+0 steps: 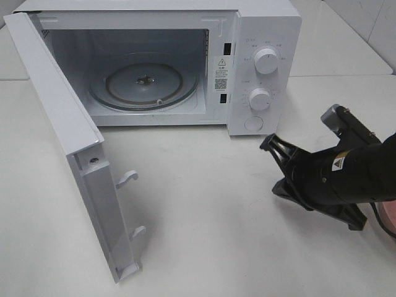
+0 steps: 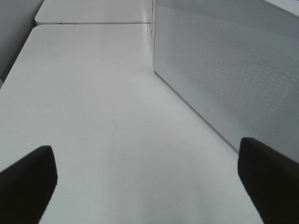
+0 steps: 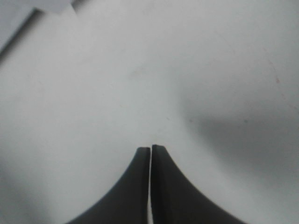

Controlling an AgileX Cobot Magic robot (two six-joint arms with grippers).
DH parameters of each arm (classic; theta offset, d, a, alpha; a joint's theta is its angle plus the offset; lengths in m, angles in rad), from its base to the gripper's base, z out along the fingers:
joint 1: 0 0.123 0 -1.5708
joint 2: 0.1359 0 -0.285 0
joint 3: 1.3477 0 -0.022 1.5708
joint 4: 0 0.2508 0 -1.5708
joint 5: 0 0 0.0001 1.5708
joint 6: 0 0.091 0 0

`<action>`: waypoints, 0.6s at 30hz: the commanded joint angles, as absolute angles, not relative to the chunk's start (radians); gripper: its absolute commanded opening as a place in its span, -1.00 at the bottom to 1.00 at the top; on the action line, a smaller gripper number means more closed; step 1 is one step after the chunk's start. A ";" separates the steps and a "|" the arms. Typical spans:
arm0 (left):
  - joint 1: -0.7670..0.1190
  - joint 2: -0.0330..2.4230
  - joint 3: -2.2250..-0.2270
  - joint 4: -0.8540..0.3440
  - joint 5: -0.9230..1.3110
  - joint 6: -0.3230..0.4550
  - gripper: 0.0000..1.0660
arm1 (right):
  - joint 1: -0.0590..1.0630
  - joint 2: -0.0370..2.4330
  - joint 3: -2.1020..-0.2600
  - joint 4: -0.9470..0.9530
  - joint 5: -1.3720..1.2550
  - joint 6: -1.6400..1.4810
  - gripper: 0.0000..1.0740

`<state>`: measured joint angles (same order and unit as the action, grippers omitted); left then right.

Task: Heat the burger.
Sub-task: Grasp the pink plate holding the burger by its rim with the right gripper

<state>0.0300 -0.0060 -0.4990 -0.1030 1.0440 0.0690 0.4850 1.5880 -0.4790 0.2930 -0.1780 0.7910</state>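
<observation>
white boxy microwave [image 1: 260,37] at the white table's [image 1: 204,235] far edge stands open, i judge for the burger, which no view shows. my right gripper [image 1: 267,143] is pinched together, empty; my left gripper [image 2: 147,168] is spread apart.

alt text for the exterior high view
A white microwave stands on a white table, door swung wide open, glass turntable showing. The shut right gripper points toward it from the right.

A white surface [image 1: 210,210] carries a white microwave [image 1: 272,31] toward its far side, with the door [image 1: 62,124] swung wide open. A pink plate [image 1: 386,213] lies at the right edge, mostly hidden.
</observation>
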 commanded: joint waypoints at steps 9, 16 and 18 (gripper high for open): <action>0.034 -0.027 -0.497 -0.107 1.038 0.064 0.94 | 0.480 1.525 -0.574 0.264 0.270 0.342 -0.91; 0.034 -0.027 -0.497 -0.107 1.038 0.064 0.94 | 0.480 1.525 -0.658 0.208 0.479 0.155 -0.88; 0.034 -0.027 -0.497 -0.107 1.038 0.064 0.94 | 0.480 1.525 -0.685 0.158 0.547 0.127 -0.87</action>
